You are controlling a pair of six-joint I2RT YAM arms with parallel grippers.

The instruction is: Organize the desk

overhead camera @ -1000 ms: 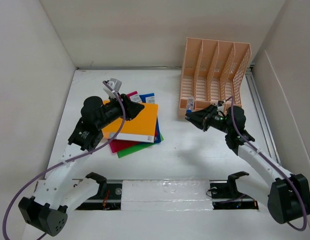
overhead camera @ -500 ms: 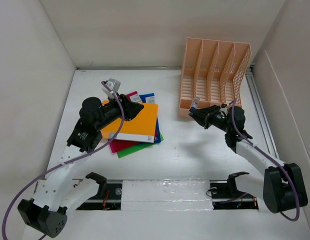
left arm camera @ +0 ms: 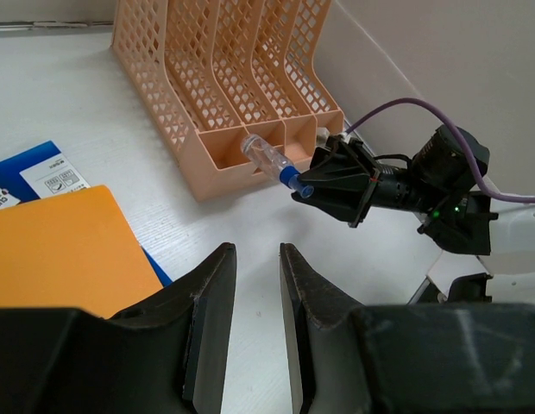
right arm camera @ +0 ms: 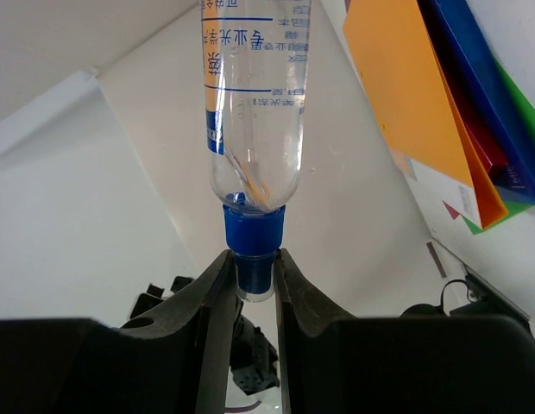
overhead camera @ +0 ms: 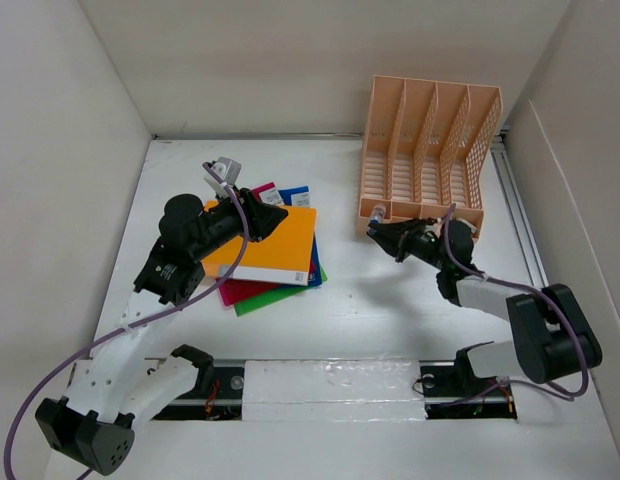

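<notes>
Beside one peach rack (overhead camera: 425, 150), the right claw (right arm camera: 250, 280) pinches one bottle (right arm camera: 254, 112) by its cap; left claw (left arm camera: 257, 254) spread, empty.

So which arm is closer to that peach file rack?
Right. The right tool, gripping a small bottle by its blue cap, sits just before the rack; the left tool hovers over the folders, well off to the left.

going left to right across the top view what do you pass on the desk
folder stack → peach file rack → metal rail; bottle in the right gripper overlaps the rack's left corner, so left out
</notes>
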